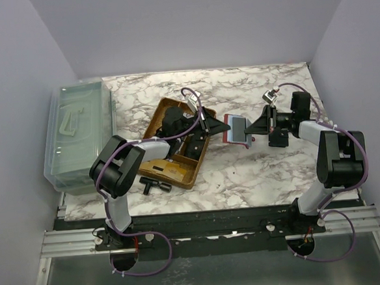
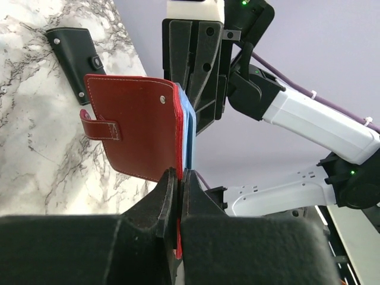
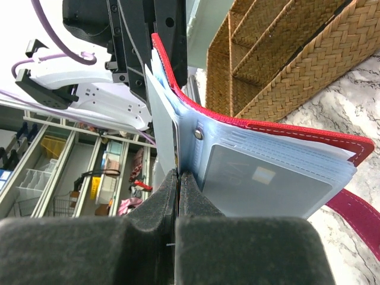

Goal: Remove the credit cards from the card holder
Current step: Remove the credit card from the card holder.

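Pinching together on one edge of the red card holder [image 2: 139,127], the left hand [image 2: 178,177] had both fingers shut flat on the cover, with the blue plastic sleeves [image 2: 189,130] lying against its inner side. The right hand [image 3: 178,175] met it from the opposite side, its fingers also together, clamped on a clear sleeve of the same holder. That sleeve carried a card.

The card holder hung in the air between the two hands, above the tabletop [image 1: 257,170], spread open with its sleeves fanned toward the right hand. A card [image 3: 267,184] sat inside the outermost sleeve, just beside the right fingers and not gripped by them. The closing strap [image 2: 101,127] stuck out loose from the cover.

Under the left arm stood a woven basket [image 1: 177,150] with dividers, near the holder but apart from it. A small black wallet [image 2: 77,50] lay flat on the tabletop beyond the holder. A black tool [image 1: 155,184] lay by the basket's near corner, and a clear lidded box [image 1: 78,134] stood at the left edge.
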You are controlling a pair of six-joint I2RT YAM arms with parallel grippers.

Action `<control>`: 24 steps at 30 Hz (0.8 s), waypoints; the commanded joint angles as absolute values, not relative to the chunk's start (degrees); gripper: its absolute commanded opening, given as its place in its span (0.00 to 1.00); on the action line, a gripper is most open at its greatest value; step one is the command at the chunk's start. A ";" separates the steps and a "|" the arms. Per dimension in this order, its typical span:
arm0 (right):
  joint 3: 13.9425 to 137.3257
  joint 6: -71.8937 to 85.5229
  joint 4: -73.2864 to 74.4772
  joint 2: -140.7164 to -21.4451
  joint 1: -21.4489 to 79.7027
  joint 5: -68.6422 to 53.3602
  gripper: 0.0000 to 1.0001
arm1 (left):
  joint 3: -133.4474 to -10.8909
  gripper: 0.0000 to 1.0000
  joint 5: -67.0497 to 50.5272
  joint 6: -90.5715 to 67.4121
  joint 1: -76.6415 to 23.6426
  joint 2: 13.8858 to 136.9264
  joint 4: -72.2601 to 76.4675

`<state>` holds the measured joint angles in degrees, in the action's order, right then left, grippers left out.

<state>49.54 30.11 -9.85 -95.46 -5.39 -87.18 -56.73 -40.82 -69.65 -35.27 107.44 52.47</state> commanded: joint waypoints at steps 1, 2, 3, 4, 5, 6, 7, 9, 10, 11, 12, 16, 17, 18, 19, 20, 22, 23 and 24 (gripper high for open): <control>49.05 30.61 -11.39 -94.22 -5.31 -89.39 0.00 | -57.08 0.00 -42.26 -71.29 -35.64 107.71 57.83; 49.09 30.28 -10.93 -94.15 -5.33 -89.20 0.00 | -56.26 0.00 -41.74 -71.96 -35.25 107.41 59.01; 49.13 29.84 -10.52 -94.03 -5.43 -89.16 0.00 | -55.27 0.00 -41.35 -72.88 -34.79 107.22 60.82; 49.04 29.59 -10.18 -93.93 -5.63 -89.12 0.00 | -54.34 0.00 -41.05 -74.39 -34.13 107.07 63.14; 49.03 29.40 -10.03 -93.92 -5.74 -89.12 0.00 | -53.30 0.00 -40.89 -75.94 -33.49 107.12 66.71; 48.98 29.36 -9.98 -93.89 -5.91 -89.12 0.00 | -52.48 0.00 -40.73 -77.77 -32.66 107.22 69.10; 49.00 29.38 -10.01 -93.91 -5.97 -89.12 0.00 | -51.79 0.00 -40.62 -79.71 -32.15 107.30 70.97; 49.00 29.40 -9.95 -93.89 -6.06 -89.12 0.00 | -51.17 0.00 -40.69 -80.93 -31.74 107.44 72.79; 49.11 29.37 -9.95 -93.90 -6.04 -89.12 0.00 | -51.09 0.00 -40.81 -81.14 -31.73 107.50 73.04; 49.11 29.37 -9.98 -93.88 -6.06 -89.12 0.00 | -51.07 0.00 -40.92 -81.27 -31.73 107.56 73.34; 49.05 29.37 -9.97 -93.97 -6.02 -89.12 0.00 | -51.13 0.00 -40.95 -81.59 -31.73 107.65 73.60; 48.91 28.72 -9.37 -94.02 -6.32 -88.61 0.00 | -51.32 0.00 -41.02 -82.00 -31.56 107.75 74.48; 48.93 28.65 -9.32 -94.00 -6.47 -88.58 0.00 | -51.37 0.00 -41.15 -82.00 -31.48 107.75 74.51; 48.93 28.59 -9.25 -93.98 -6.53 -88.67 0.00 | -51.41 0.00 -41.28 -82.08 -31.47 107.80 74.53; 48.95 28.59 -9.23 -93.93 -6.61 -88.68 0.00 | -51.38 0.00 -41.26 -82.17 -31.40 107.84 74.53; 48.90 28.57 -9.23 -93.86 -6.71 -88.64 0.00 | -51.29 0.00 -41.24 -82.18 -31.36 107.97 74.53; 48.83 28.55 -9.35 -93.53 -7.21 -88.55 0.00 | -51.01 0.00 -41.22 -82.16 -31.23 108.02 74.58; 48.63 28.55 -9.46 -93.36 -7.58 -88.45 0.00 | -50.79 0.00 -41.22 -82.13 -31.16 108.02 74.66; 48.43 28.62 -9.51 -93.12 -8.12 -88.36 0.00 | -50.54 0.00 -41.26 -82.05 -31.00 108.02 74.69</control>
<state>49.52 29.87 -9.80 -94.98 -6.42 -87.79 -51.07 -40.97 -81.47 -31.81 107.50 69.87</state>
